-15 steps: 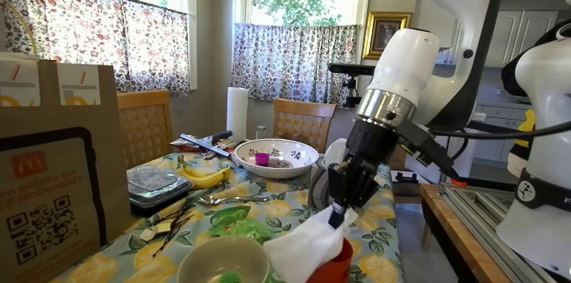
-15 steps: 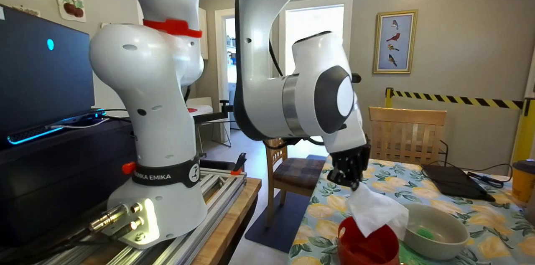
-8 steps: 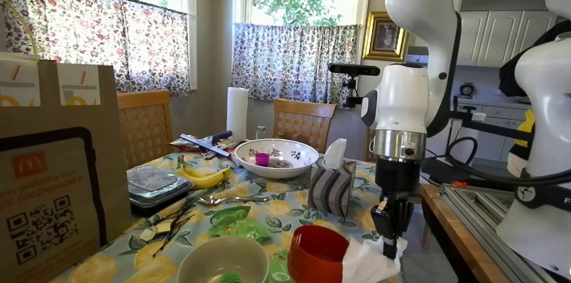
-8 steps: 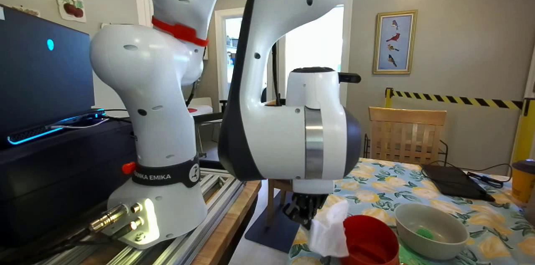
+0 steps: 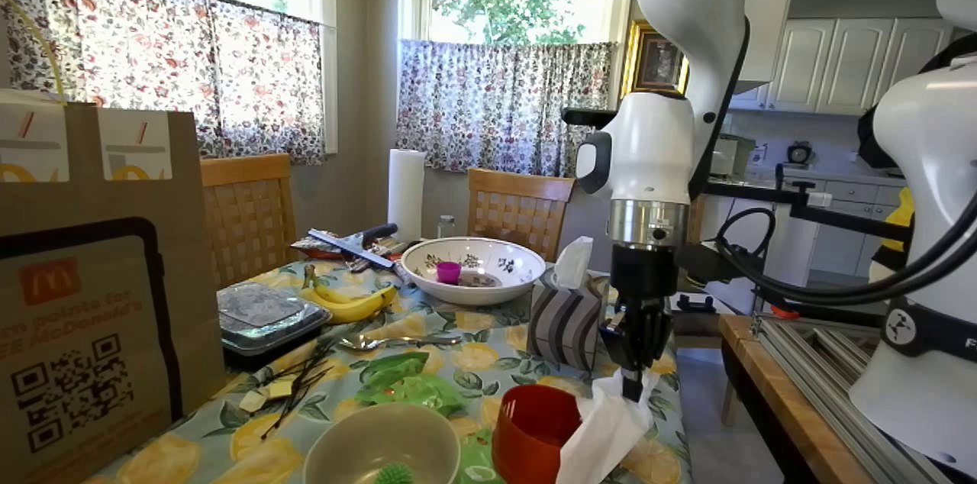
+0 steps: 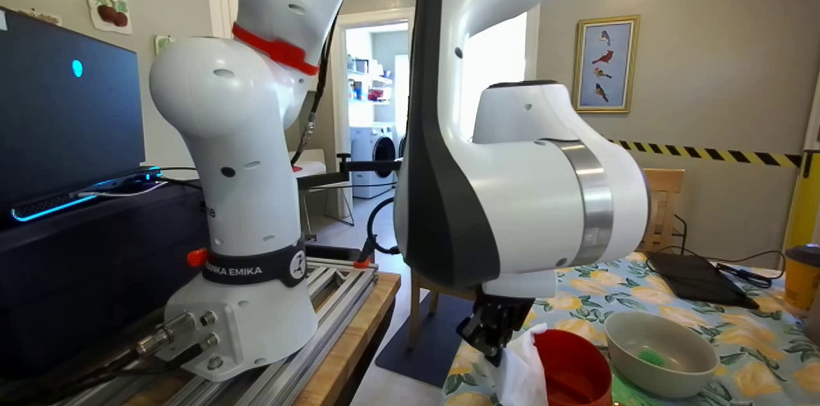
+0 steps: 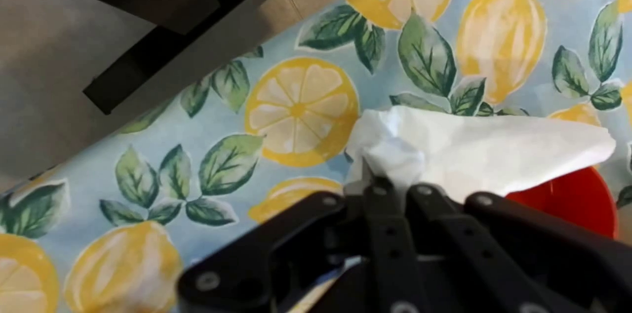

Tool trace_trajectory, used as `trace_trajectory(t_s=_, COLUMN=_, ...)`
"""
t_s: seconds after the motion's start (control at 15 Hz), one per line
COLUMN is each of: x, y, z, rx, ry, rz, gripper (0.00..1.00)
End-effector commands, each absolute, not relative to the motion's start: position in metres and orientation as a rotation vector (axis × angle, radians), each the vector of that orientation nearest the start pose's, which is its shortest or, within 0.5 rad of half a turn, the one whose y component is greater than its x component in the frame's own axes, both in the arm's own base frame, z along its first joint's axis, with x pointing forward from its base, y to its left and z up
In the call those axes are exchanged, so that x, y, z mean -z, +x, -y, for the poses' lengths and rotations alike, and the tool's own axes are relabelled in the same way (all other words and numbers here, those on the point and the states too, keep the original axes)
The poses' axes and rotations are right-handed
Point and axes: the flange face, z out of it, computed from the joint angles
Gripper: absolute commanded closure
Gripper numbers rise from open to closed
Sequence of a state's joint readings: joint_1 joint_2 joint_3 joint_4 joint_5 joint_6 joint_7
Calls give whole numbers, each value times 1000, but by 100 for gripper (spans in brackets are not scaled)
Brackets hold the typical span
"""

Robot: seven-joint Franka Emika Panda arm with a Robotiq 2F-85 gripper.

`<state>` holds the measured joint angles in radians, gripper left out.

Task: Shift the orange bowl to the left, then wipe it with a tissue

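Observation:
The orange bowl, red-orange and deep, stands on the flowered tablecloth. It also shows in an exterior view and partly in the wrist view. My gripper points down beside the bowl, its fingers shut on the white tissue; it also shows in an exterior view and in the wrist view. The tissue hangs from the fingertips along the bowl's side nearest the robot and hides part of its wall. It also shows in an exterior view and in the wrist view.
A pale bowl with a green spiky ball stands next to the orange bowl. A striped tissue box stands behind the gripper. A large white bowl, bananas, a spoon and green plastic lie farther off.
My gripper swung from over the bowl to its robot side, turning more upright and taking the tissue off its opening. Since then it has come back slightly toward the bowl. The bowl has not visibly moved.

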<state>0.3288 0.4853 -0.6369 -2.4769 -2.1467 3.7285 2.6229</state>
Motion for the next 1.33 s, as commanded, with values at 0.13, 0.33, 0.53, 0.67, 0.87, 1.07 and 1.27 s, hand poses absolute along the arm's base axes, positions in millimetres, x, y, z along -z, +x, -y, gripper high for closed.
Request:
trace_trajectory(t_s=0.13, x=-159, y=326, z=16, rx=-138, ry=-2779, rz=-970, gripper=99)
trace_trajectory(t_s=0.33, x=-166, y=336, z=18, rx=-113, ry=-2709, rz=-1020, gripper=99)
trace_trajectory(t_s=0.53, x=-171, y=345, z=14, rx=-81, ry=-2619, rz=-1108, gripper=99)
trace_trajectory(t_s=0.67, x=-170, y=351, z=13, rx=-87, ry=-2554, rz=-1173, gripper=99)
trace_trajectory(t_s=0.87, x=-165, y=362, z=11, rx=-96, ry=-2478, rz=-1244, gripper=99)
trace_trajectory(t_s=1.07, x=-159, y=368, z=7, rx=-119, ry=-2402, rz=-1299, gripper=99)
trace_trajectory(t_s=1.27, x=-162, y=363, z=5, rx=-101, ry=-2414, rz=-1311, gripper=98)
